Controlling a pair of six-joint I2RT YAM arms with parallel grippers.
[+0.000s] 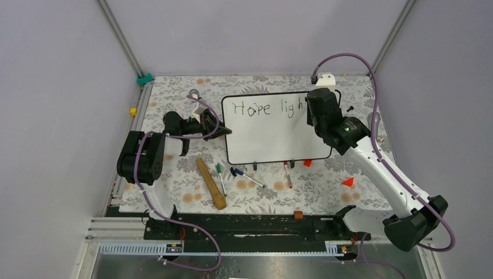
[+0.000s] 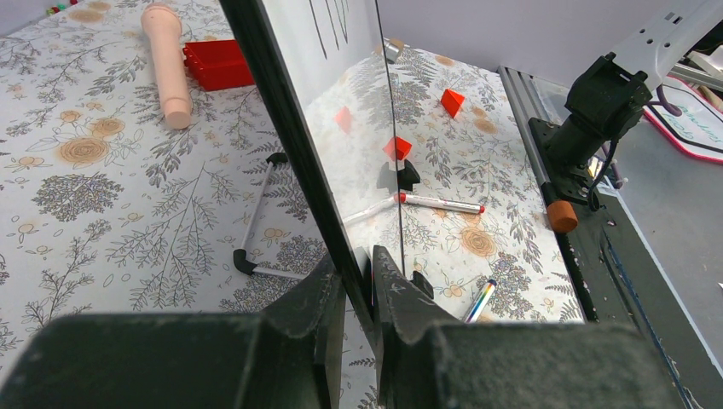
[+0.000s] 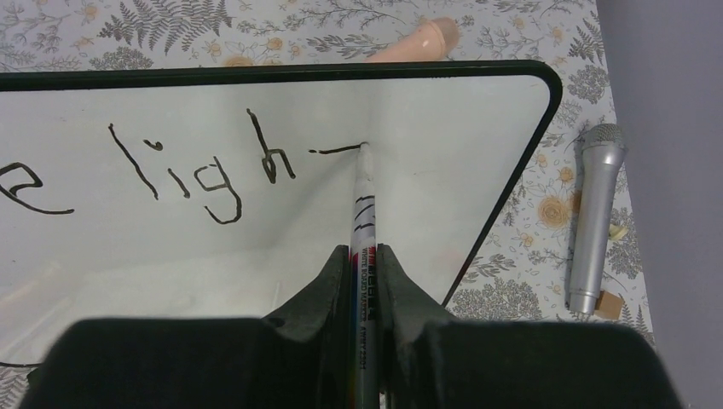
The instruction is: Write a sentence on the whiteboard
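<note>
Left hand (image 2: 358,277) clamps whiteboard (image 1: 267,136) edge; blank board right of marker (image 3: 365,221).

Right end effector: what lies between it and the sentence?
Only the marker, held by the right end effector, its tip on the last stroke of the sentence; right wrist view.

— How is the whiteboard (image 1: 270,136) finished?
— A glossy, smooth white face is seen, with a red block (image 2: 452,102) mirrored in it; the thin frame appears as black plastic.
— And around it?
— A matt, flower-printed table cover (image 1: 174,104) is spread beneath. At seven o'clock of the board a smooth, pale wooden-looking pin (image 1: 210,183) is noted; at three o'clock, a microphone (image 3: 592,217) in satin silver with a meshed head. The marker (image 3: 364,196) is glossy white plastic; the right gripper (image 3: 364,256) is matt black.
</note>
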